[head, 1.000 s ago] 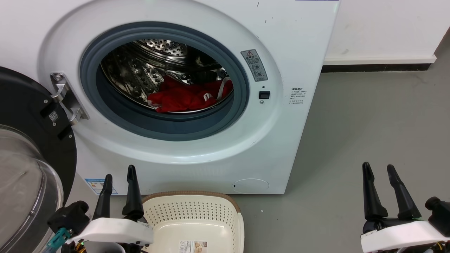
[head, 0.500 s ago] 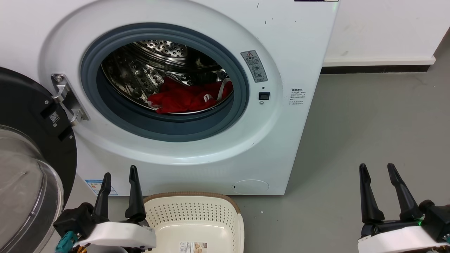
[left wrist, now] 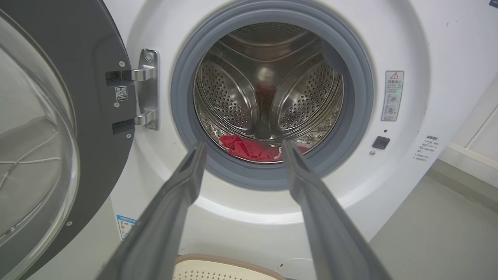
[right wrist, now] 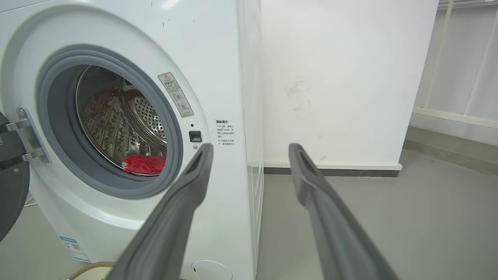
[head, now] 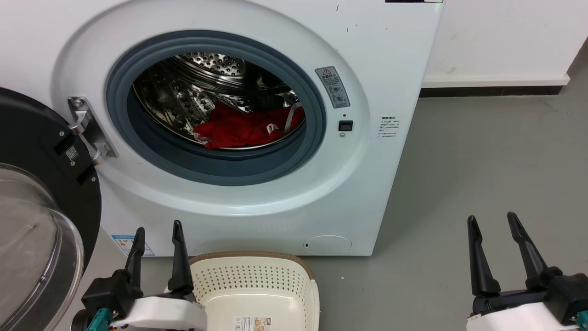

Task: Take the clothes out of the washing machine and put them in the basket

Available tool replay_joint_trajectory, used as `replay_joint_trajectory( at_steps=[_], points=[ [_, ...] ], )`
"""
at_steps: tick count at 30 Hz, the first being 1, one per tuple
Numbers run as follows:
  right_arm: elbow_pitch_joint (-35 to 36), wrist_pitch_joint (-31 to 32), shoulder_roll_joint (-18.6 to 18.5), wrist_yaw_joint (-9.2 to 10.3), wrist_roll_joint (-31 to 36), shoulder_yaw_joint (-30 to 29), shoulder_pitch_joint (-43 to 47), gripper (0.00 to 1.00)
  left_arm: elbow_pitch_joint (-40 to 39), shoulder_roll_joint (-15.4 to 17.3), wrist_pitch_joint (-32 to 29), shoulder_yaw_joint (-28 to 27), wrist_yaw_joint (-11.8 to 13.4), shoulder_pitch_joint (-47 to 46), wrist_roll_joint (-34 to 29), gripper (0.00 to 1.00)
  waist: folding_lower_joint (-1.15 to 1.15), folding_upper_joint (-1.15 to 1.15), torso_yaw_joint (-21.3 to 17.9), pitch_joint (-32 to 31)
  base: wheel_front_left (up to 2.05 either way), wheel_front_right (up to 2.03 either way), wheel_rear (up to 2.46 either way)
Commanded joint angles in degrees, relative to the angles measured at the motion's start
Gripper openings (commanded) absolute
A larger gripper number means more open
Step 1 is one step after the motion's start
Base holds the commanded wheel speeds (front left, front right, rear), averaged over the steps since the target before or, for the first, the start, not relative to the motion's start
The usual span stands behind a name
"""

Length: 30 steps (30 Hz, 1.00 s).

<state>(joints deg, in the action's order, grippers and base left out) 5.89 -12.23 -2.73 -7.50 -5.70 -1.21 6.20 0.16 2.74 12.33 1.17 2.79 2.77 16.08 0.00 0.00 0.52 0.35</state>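
The washing machine (head: 376, 69) stands on a smooth grey floor (head: 482, 151) by a white wall (head: 500, 37), its door (head: 27, 138) open. The red jersey (head: 239, 131) lies in the drum, and the basket (head: 250, 253) sits on the floor just before the machine. The left gripper (head: 158, 226) and right gripper (head: 491, 216) both have their jaws spread.

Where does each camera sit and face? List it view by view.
Head view: on the head, looking down at washing machine, basket, left gripper, right gripper.
Left wrist view: on left wrist, facing into the drum; own fingers show.
Right wrist view: on right wrist, facing the machine's right edge and wall; own fingers show.
Shared: all three see the red jersey.
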Motion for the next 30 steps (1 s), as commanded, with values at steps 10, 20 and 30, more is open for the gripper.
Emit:
replay_joint_trajectory(
  at_steps=[10, 20, 30],
  points=[
    [1.6, -1.6, -0.2, 0.02, 4.2, 0.2, 1.2, 1.00, -0.6, 0.2, 1.5, 0.3, 0.6, 0.9, -4.9, 1.00, 0.00, 0.00, -0.1, 0.2, 0.00, 0.00, 0.00],
    [2.0, -2.6, -0.2, 0.02, 5.9, 0.1, 2.0, 1.00, -0.9, 0.2, 2.5, 0.8, 1.0, 1.3, -8.9, 1.00, 0.00, 0.00, -0.1, 0.3, 0.00, 0.00, 0.00],
    [1.8, -3.0, -0.2, 0.02, 6.3, 0.1, 2.3, 1.00, -0.4, 0.2, 2.9, 0.6, 1.3, 1.6, -10.0, 1.00, 0.00, 0.00, -0.1, 0.3, 0.00, 0.00, 0.00]
  ],
)
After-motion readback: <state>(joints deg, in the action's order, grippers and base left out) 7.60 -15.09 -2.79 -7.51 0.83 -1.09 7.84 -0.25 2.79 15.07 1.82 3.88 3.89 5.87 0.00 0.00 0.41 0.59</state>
